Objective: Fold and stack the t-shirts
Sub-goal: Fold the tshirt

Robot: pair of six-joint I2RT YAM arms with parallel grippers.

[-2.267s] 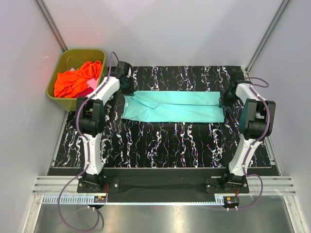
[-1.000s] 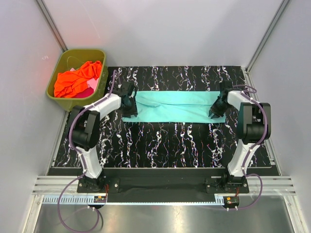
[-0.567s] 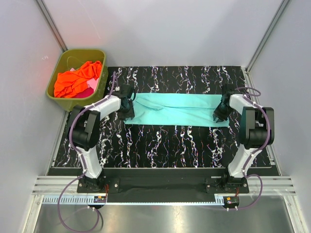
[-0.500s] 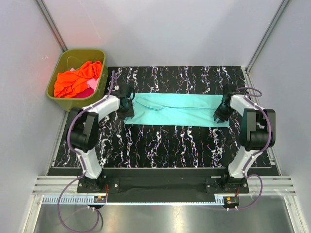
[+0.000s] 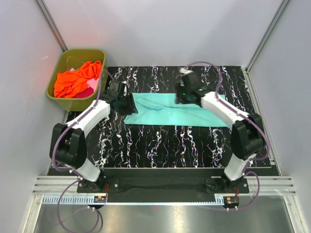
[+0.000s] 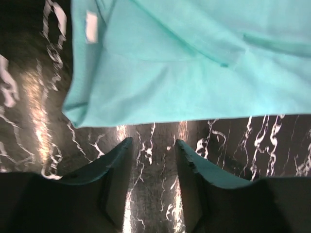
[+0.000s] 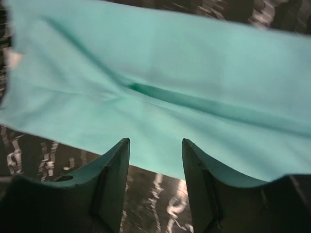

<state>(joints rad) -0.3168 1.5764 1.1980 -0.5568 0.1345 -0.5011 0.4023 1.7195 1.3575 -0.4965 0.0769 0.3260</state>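
- White walls (image 5: 160, 29) ring a black marble-pattern table (image 5: 170, 145). The teal t-shirt (image 5: 175, 110) lies on it as 1 long band, already folded lengthwise, w/ its long axis running L-R across the middle.
- The left gripper (image 5: 129, 104) sits at the band's left end. Wrist cam shows its jaws apart, moderately wide and empty, w/ the shirt's near-left corner just beyond the jaw tips, not between them.
- The right gripper (image 5: 183, 96) hangs over the band's far edge near mid-length, well away from the right end. Its jaws are apart w/ nothing held and cloth spread beneath and ahead; contact w/ the cloth can't be told.
- Key relation: the shirt lies ahead of both sets of jaws, its length crosswise to each. The left arm is nearer an end, the right arm nearer the centre.
- Judgement: the next fold prob. goes end-to-end, so the left corner needs a grip while the right arm moves on left to grip that end too.
- An olive-green tub (image 5: 82, 50) at the far-left corner holds the orange t-shirt (image 5: 75, 80) and a bit of the pink t-shirt (image 5: 90, 89). These 2 are unfolded and no stack has begun, so the task looks early.
- Risk: pinching only the top layer could undo the lengthwise fold.
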